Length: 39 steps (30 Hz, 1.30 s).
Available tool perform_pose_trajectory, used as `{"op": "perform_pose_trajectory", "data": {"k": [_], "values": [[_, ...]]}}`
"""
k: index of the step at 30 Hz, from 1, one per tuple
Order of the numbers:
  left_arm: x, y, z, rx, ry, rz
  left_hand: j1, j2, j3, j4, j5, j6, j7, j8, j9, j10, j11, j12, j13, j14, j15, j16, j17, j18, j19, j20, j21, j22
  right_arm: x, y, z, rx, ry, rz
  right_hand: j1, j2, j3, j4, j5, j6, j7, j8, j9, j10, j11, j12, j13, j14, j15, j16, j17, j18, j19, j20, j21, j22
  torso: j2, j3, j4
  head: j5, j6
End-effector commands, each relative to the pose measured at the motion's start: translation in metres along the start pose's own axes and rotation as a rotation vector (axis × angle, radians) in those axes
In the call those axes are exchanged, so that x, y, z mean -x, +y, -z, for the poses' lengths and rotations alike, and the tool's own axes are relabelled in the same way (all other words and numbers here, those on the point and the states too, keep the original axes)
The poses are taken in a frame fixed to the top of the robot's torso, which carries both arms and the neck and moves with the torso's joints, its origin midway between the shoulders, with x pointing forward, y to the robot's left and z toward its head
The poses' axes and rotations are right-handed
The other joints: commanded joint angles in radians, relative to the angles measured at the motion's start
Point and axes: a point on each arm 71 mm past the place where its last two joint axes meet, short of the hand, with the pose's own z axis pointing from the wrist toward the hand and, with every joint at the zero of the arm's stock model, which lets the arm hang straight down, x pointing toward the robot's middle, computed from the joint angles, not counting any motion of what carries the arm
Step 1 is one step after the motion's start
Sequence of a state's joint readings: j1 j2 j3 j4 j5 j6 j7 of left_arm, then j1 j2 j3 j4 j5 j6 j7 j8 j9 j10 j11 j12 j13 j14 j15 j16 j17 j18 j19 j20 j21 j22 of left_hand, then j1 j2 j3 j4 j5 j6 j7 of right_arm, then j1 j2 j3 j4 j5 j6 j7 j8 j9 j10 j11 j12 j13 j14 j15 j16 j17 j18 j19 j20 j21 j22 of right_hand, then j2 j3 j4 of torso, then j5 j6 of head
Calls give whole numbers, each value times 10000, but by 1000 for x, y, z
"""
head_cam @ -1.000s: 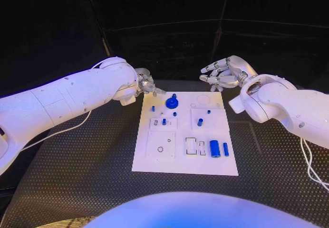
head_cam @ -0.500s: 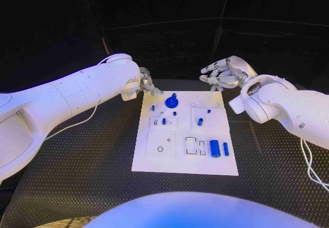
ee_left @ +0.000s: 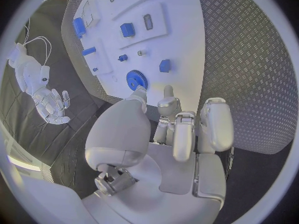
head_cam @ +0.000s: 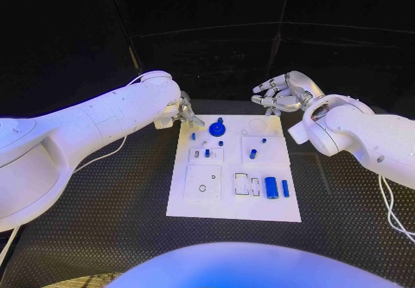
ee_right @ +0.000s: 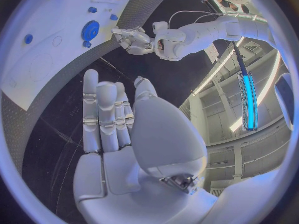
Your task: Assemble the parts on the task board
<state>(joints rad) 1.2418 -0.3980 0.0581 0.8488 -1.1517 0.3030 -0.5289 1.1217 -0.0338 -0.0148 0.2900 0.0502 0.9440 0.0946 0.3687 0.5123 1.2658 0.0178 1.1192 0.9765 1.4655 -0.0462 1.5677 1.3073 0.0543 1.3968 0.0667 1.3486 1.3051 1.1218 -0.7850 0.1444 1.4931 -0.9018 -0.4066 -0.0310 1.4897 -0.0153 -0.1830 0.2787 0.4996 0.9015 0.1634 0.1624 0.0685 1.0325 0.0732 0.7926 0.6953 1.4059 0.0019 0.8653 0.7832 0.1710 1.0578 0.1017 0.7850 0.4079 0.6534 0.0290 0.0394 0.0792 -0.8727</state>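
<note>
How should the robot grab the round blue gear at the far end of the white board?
Probably from above. The blue gear lies flat on the task board with a small knob standing up from its middle. The left hand, empty and closest, could pinch that knob or the toothed rim with its fingertips.

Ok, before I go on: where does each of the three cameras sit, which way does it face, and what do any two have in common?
Head view: on the robot's head, looking down at the task board; both white arms show, left hand and right hand at the board's far edge.
Left wrist view: behind the left hand, facing along the board past the blue gear.
Right wrist view: behind the right hand, facing the board's far end.
Shared: all three show the blue gear.
</note>
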Motion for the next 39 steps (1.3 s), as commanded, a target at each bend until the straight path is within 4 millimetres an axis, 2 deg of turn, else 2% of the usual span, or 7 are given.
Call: {"op": "perform_pose_trajectory", "data": {"k": [1, 15, 39], "values": [[-1, 3, -1, 176, 279, -483, 78, 5, -66, -4, -4, 55, -12, -42, -20, -86, 15, -7, -14, 1053, 50, 31, 2635, 173, -38, 24, -56, -7, 0, 2, 0, 124, 69, 4, -81, 9, 31, 30, 61, -48, -17, 68, -5, -49, 5, 50, -11, -43, -22, -21, 19, 124, 85, 5, -53, -16, -13, 10, 20, 7, 1], [-10, 7, -5, 378, 838, -807, 98, 44, -96, -12, -3, 75, -12, -77, -61, -141, 17, -68, -97, 1053, 55, 31, 2635, 179, -53, 29, -77, -26, 0, 2, -1, 118, 78, 6, -47, 17, 54, 18, 100, -47, -21, 75, -4, -53, 0, 58, -19, -36, -27, -21, 32, 126, 95, 3, -60, -20, -8, -1, 13, 11, 1], [-15, 2, -5, 121, 934, -454, 408, 355, -216, -46, 0, 480, -90, -91, -226, -99, -38, 10, -65, 1053, 31, 31, 2635, 169, -15, 24, -47, 54, 0, 1, -1, 86, 56, 16, -32, 18, 65, 14, 126, -46, -23, 79, -3, -56, -2, 61, -23, -32, -29, -21, 39, 126, 100, 2, -63, -22, -4, 8, 21, 13, 1]]}}
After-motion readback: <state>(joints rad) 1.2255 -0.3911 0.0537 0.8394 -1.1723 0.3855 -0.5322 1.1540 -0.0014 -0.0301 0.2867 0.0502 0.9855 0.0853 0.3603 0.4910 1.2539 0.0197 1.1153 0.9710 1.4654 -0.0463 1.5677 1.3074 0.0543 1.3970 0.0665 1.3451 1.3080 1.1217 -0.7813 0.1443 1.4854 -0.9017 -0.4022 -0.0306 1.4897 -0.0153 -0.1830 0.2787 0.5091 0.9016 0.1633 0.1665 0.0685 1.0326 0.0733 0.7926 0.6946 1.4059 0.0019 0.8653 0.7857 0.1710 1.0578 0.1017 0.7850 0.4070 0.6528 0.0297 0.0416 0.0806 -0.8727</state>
